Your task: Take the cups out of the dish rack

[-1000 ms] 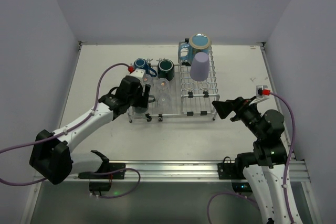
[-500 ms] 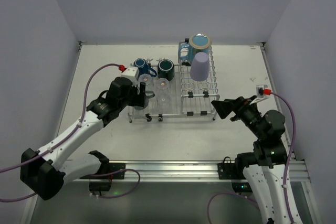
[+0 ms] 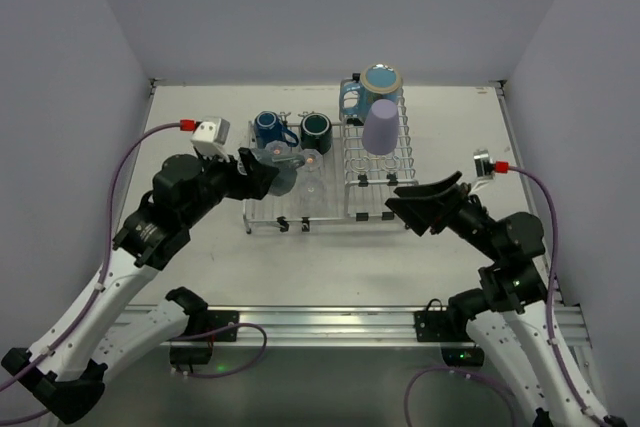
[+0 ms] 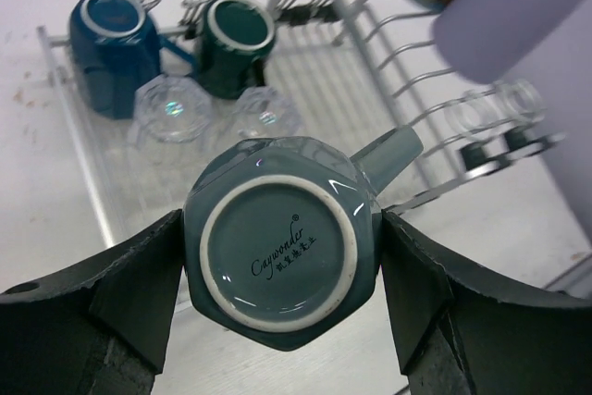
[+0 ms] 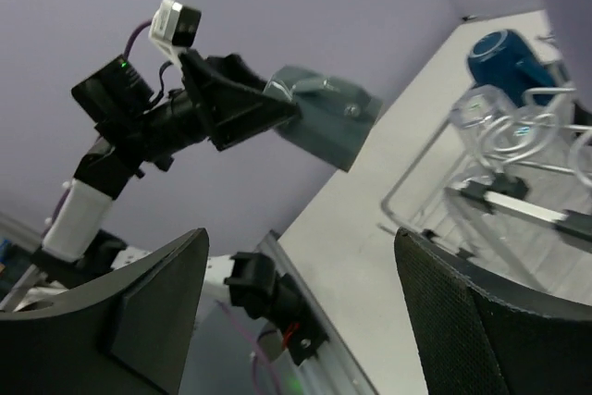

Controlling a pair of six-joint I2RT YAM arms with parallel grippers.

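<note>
The silver wire dish rack [image 3: 375, 202] stands mid-table. My left gripper [image 3: 268, 172] is shut on a grey-green handled mug [image 3: 284, 179] and holds it in the air above the rack's left front part. In the left wrist view the mug [image 4: 282, 247] shows its base, pinched between both fingers [image 4: 139, 289]. A blue mug [image 3: 267, 128], a dark green mug [image 3: 317, 128] and clear glasses [image 3: 311, 160] sit on the flat section. A lavender tumbler [image 3: 381, 126] and a light-blue mug [image 3: 378, 82] sit in the tined section. My right gripper [image 3: 415, 202] is open and empty by the rack's right front corner.
White walls close the table on the left, back and right. The metal rail [image 3: 330, 322] with the arm bases runs along the near edge. Bare table lies left of the rack [image 3: 190, 127] and in front of it [image 3: 330, 262].
My left arm has risen and lifted the grey-green mug up off the rack's flat section. My right gripper has shifted left toward the rack's front corner, staying open.
</note>
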